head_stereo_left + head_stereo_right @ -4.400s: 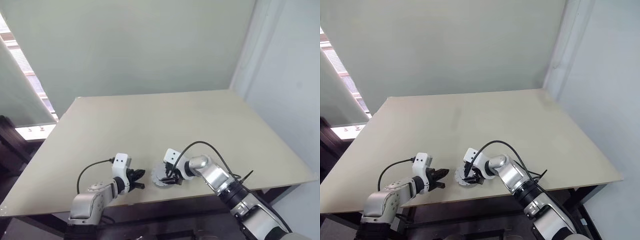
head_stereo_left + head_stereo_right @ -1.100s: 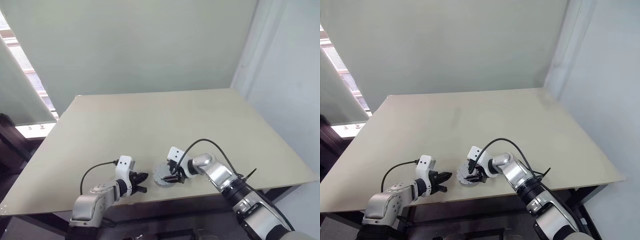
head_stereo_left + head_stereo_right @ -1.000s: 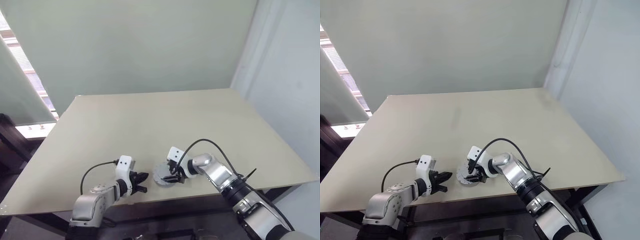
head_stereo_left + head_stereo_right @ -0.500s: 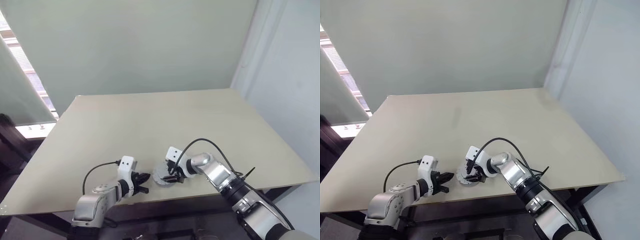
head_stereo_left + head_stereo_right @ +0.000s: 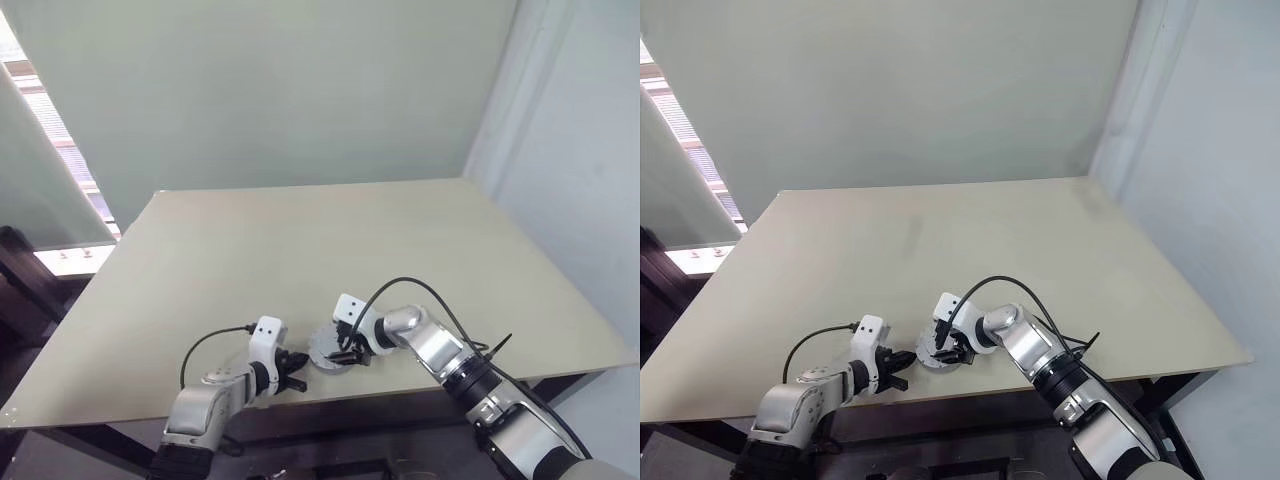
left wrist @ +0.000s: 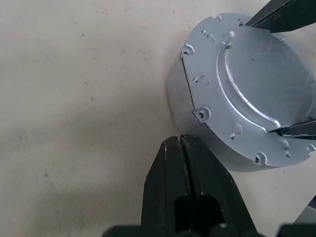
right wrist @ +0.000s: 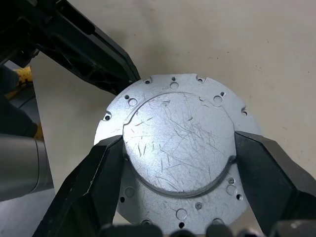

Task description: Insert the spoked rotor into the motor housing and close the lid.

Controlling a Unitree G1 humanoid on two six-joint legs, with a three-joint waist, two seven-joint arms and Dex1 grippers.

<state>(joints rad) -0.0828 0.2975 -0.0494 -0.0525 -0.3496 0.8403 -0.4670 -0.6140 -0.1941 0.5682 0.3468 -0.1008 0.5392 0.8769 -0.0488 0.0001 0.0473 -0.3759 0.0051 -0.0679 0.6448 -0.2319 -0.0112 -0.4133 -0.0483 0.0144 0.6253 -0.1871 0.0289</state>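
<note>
Near the front edge of the table (image 5: pixel 420 240), at about 6 o'clock in the head views, lies a silver round casing (image 7: pixel 177 158), the closed motor assembly, flat on the tabletop with its round face upward and its axis vertical; being round, it shows no long direction. Its top carries a raised, scratched central disc (image 7: pixel 180 143), ringed by a flange with small holes. What sits inside the casing is hidden, so neither copper windings nor a spoked wheel can be made out, and whether the raised disc is a separate lid cannot be told. The right gripper (image 7: pixel 177 163) straddles this raised disc with its two black fingers (image 7: pixel 269 170) spread wide, one at 3 o'clock and one at 9 o'clock of the disc, both touching its edge. The left gripper (image 6: pixel 181 148) has its fingers pressed together with nothing between them; its tip sits just beside the casing's side wall, on the side facing the robot's left, and contact cannot be confirmed. The casing's far rim is cut off in the left wrist view.
</note>
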